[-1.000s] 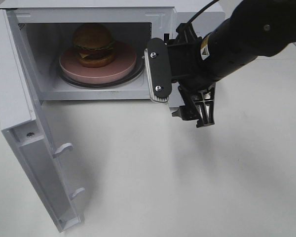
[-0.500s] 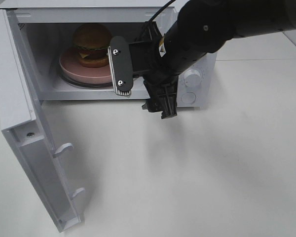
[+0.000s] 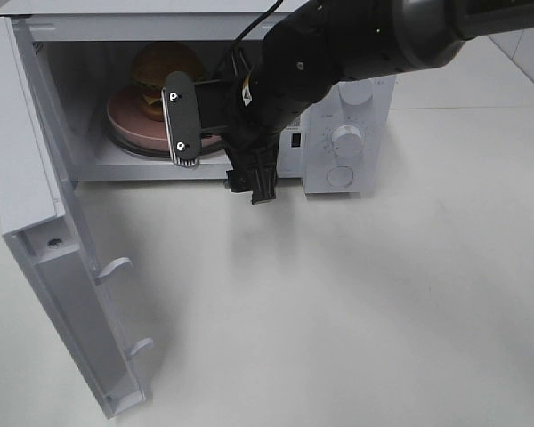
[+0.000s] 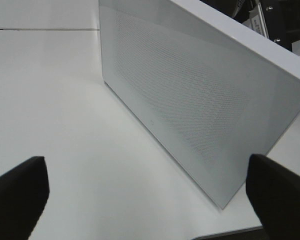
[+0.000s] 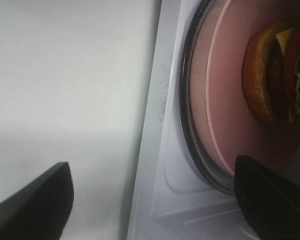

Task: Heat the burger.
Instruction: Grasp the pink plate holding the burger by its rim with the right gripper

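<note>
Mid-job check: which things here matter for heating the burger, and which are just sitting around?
Part of the job:
burger
pink plate under it
microwave, its door open
right end effector, open

Just there:
white table
left end effector, open beside the door

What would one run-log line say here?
burger: on pink plate inside microwave | door: open | right gripper: open, at opening

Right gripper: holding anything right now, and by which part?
Nothing. The right gripper is open at the microwave mouth, apart from the golden-bun burger on the round pink plate. Left gripper is open too.
</note>
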`<move>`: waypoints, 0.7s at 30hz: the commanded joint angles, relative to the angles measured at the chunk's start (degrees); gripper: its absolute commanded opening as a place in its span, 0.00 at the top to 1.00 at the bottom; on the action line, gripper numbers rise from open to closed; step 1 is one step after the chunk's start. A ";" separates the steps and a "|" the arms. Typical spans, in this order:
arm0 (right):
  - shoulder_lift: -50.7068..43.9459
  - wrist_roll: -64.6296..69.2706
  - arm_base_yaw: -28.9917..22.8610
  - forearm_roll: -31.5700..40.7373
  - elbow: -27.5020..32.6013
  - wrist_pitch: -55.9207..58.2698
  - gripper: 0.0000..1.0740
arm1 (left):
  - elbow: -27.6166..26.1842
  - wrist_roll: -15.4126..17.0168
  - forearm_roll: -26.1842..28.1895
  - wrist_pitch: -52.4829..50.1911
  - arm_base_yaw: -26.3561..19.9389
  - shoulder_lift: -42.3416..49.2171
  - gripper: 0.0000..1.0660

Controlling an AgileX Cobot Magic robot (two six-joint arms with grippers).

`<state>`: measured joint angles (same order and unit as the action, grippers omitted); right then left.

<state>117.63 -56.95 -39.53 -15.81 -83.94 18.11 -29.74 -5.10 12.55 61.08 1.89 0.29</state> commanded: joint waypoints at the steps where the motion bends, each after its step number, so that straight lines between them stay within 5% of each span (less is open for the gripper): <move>1: 1.72 0.40 -0.11 -0.11 -2.01 0.46 0.22 | 0.11 -0.06 0.46 -0.40 -0.17 0.29 0.06; 21: 15.93 1.49 0.06 0.34 -21.03 2.81 0.26 | 0.11 0.11 0.00 -0.40 -0.17 0.29 0.06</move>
<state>132.35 -56.44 -39.53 -15.58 -103.13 20.11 -29.74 -5.10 12.55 61.08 1.89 0.29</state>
